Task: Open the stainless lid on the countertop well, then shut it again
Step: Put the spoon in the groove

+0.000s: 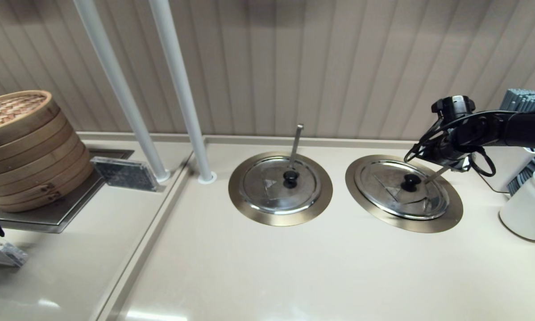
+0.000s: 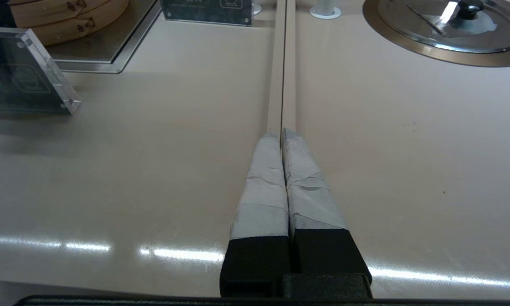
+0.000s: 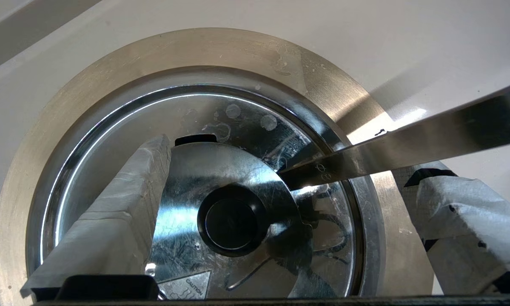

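We had our right gripper [image 3: 276, 212] poised above the stainless lid [image 1: 403, 188], jaws spread either side of its black knob [image 3: 231, 221], and needed to drop squarely, missing the slanting ladle handle [image 3: 408, 151]. The lid sat closed on the countertop well [image 1: 452, 213], contents hidden. Our left gripper [image 2: 281, 138] idled over the table, jaws pressed together.
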Motion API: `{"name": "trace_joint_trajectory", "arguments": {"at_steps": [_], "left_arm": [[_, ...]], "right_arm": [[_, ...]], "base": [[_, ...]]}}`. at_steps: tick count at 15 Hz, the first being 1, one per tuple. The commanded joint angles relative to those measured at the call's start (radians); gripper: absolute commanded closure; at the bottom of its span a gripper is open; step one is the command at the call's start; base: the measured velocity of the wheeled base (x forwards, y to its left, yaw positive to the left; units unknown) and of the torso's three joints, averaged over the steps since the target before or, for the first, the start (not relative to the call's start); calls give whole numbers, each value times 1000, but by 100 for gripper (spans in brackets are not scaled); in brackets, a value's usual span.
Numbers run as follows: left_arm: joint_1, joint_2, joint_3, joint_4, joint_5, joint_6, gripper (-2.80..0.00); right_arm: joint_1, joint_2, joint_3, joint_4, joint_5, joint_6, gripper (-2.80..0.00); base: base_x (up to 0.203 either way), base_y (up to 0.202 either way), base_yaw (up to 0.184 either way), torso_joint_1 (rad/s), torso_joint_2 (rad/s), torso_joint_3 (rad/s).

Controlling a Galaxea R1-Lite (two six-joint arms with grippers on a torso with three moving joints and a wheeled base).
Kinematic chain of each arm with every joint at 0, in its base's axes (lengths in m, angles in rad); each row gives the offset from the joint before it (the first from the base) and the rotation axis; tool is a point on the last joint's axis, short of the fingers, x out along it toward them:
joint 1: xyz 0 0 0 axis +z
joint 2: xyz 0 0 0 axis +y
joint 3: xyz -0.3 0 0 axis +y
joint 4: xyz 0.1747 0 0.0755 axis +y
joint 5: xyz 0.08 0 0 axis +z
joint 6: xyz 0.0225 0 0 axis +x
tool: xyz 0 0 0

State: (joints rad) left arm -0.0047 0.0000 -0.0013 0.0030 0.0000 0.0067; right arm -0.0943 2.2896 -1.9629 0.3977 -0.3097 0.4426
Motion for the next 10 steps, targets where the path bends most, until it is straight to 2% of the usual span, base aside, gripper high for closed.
{"name": "trace_joint_trajectory", "arguments": {"at_steps": [1, 6, 10], "left_arm": [[0, 0, 0, 0, 0, 1, 0], [0, 0, 1, 0, 0, 0, 0], [0, 0, 0, 0, 0, 1, 0]], "right_arm": [[2, 19, -2, -14, -2, 1, -280], [55, 14, -2, -74, -5, 0, -280], [74, 20, -3, -143, -6, -55, -280]], "base": [[0, 0, 0, 0, 0, 0], [0, 0, 0, 0, 0, 0], [0, 0, 0, 0, 0, 0]]}}
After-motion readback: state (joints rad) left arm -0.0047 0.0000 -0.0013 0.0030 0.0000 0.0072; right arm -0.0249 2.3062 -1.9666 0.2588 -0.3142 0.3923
